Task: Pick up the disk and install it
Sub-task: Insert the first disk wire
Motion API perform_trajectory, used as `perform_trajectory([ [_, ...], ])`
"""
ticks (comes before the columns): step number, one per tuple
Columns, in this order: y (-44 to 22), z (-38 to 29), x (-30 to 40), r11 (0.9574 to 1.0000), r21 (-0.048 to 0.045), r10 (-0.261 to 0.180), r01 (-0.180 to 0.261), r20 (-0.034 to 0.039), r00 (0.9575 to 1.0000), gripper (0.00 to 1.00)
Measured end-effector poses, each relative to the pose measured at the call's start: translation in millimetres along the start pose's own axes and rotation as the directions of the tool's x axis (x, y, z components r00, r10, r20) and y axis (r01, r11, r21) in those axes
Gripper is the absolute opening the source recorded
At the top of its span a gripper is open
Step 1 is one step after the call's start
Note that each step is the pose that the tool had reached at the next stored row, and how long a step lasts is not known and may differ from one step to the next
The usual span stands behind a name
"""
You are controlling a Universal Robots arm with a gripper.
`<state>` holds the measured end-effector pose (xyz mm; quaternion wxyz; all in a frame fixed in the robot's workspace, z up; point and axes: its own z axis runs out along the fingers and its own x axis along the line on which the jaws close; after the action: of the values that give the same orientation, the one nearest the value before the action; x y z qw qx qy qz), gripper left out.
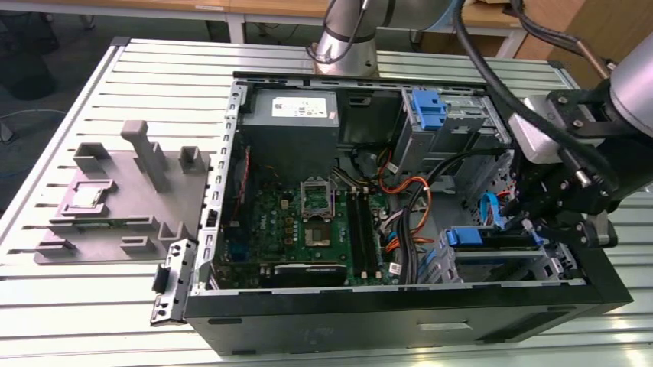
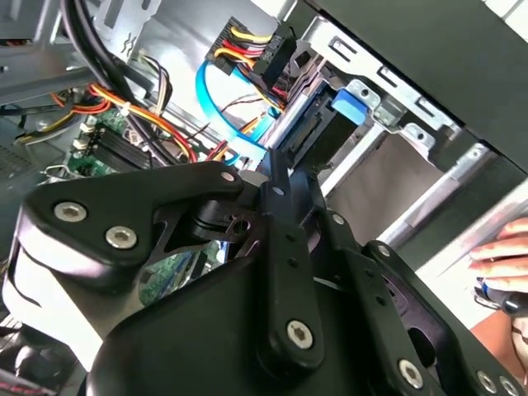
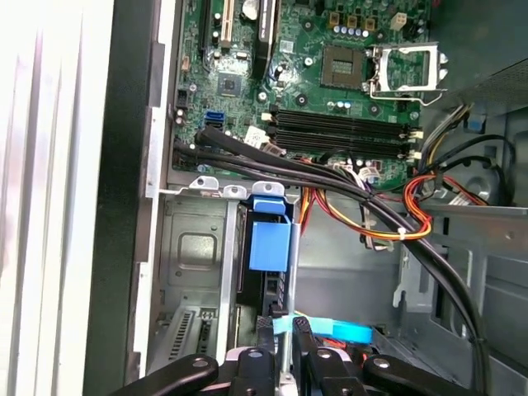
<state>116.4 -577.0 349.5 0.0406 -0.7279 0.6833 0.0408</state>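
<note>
We see the pincer inside the open computer case, at the drive cage on the exterior view's right. The disk stands on edge in that cage, its blue carrier tab facing the motherboard. The pincer is narrow, slightly open at the disk's edge.
</note>
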Motion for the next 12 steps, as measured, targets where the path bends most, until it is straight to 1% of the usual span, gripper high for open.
perform_trajectory([
  [2,0.0,-4.1,-0.5,1.0,0.0,0.0,0.0,-0.0001,1.0,0.24],
  [6,-0.8,-4.1,-0.4,1.0,-0.0001,0.0,0.0,-0.0003,1.0,0.24],
  [9,-5.2,-4.1,-0.1,1.0,0.0,0.0,0.0,-0.0004,1.0,0.24],
  [12,-8.1,-4.0,0.0,1.0,0.0002,0.002,-0.002,-0.0004,1.0,0.24],
])
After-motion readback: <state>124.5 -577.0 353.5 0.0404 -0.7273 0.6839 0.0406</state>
